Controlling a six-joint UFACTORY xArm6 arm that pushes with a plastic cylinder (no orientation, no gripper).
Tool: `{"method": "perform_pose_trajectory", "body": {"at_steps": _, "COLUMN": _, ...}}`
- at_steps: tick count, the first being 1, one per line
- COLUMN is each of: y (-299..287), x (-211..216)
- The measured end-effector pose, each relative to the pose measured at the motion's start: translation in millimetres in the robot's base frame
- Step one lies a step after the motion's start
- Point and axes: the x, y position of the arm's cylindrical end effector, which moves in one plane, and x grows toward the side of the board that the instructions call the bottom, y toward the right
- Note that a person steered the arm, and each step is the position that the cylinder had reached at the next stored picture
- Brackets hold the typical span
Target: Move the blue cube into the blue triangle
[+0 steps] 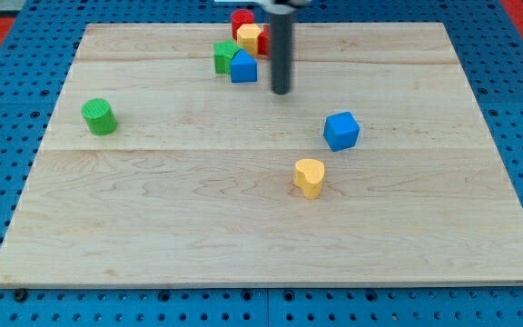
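The blue cube (341, 131) sits on the wooden board right of centre. The blue triangle (243, 67) sits near the view's top, in a cluster with other blocks. My tip (281, 92) is the lower end of the dark rod, just right of the blue triangle and up and to the left of the blue cube. It touches neither block.
The cluster at the top holds a green block (224, 56), a yellow block (250, 37) and a red block (241, 19). A green cylinder (99, 116) stands at the left. A yellow heart-shaped block (309, 177) lies below the blue cube. A blue pegboard (7, 109) surrounds the wooden board (152, 218).
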Motion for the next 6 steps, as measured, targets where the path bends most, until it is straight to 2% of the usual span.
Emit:
{"method": "perform_pose_trajectory", "body": {"at_steps": 1, "y": 51.8, "x": 27.7}}
{"method": "perform_pose_trajectory", "body": {"at_steps": 2, "y": 77.6, "x": 75.4}}
{"method": "perform_pose_trajectory", "body": {"at_steps": 3, "y": 75.5, "x": 97.0}}
{"method": "perform_pose_trajectory", "body": {"at_steps": 4, "y": -19.5, "x": 88.2}}
{"method": "perform_pose_trajectory", "body": {"at_steps": 5, "y": -62.7, "x": 50.4}}
{"method": "perform_pose_trajectory", "body": {"at_steps": 6, "y": -100.0, "x": 29.7}}
